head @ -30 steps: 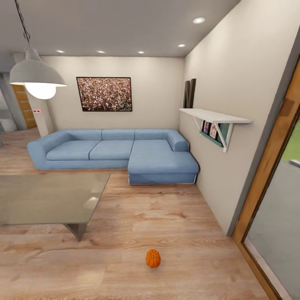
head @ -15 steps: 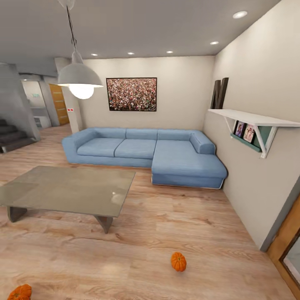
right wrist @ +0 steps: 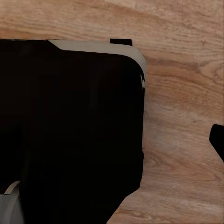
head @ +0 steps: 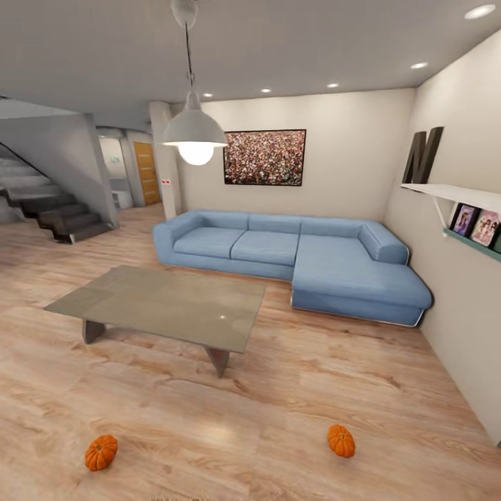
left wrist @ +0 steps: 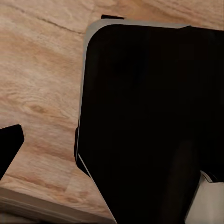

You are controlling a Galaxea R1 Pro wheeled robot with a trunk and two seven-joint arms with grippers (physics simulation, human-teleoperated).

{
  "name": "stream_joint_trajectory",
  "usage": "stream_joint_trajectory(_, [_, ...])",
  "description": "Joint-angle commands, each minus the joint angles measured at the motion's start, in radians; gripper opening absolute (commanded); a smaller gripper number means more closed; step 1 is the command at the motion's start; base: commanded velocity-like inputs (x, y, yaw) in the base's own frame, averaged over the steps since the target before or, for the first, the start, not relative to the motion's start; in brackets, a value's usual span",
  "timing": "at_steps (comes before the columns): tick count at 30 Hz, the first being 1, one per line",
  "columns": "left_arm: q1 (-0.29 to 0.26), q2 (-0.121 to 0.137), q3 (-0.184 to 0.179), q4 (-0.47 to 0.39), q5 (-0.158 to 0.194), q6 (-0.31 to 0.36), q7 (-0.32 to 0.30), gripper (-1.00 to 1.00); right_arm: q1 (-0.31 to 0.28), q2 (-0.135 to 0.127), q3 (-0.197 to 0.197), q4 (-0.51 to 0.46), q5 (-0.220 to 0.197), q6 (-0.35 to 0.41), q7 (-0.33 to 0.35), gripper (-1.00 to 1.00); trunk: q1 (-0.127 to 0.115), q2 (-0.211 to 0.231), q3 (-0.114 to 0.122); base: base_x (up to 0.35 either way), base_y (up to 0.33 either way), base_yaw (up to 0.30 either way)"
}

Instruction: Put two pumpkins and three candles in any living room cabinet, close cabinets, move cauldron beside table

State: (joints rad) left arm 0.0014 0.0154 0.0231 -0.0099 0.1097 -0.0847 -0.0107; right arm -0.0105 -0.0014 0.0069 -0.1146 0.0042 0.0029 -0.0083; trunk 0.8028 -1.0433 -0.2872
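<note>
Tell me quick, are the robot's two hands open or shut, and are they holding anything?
Left gripper: cannot be told; the jaws are not clear in its wrist view.
Right gripper: cannot be told, same reason.

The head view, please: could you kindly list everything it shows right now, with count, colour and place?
pumpkins: two, bright orange, on the wood floor nearest the camera, one at left, one at right
table: one, greyish glass top, grey legs, mid-floor beyond the pumpkins
sofa: one, blue, corner type, against the far wall
picture: one, reddish speckled, dark frame, above the sofa
pendant lamp: one, white, lit, hanging over the table
wall shelf: one, white, right wall, dark letter N on top, framed photos beneath
stairs: one flight, grey, far left
door: one, orange-brown, far back left
</note>
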Motion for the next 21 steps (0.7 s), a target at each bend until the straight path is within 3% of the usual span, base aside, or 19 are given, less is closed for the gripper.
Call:
stream_joint_trajectory(1, [0.000, 0.000, 0.001, -0.001, 0.008, -0.001, -0.001, 1.00, 0.000, 0.000, 0.001, 0.000, 0.000, 0.000, -0.001, 1.00, 0.000, -0.001, -0.001, -0.113, 0.168, 0.293])
stream_joint_trajectory(21, [0.000, -0.001, 0.003, -0.001, 0.009, -0.001, 0.000, 1.00, 0.000, 0.000, 0.001, 0.000, 0.000, -0.001, -0.001, 1.00, 0.000, -0.001, -0.001, -0.024, 0.026, 0.293])
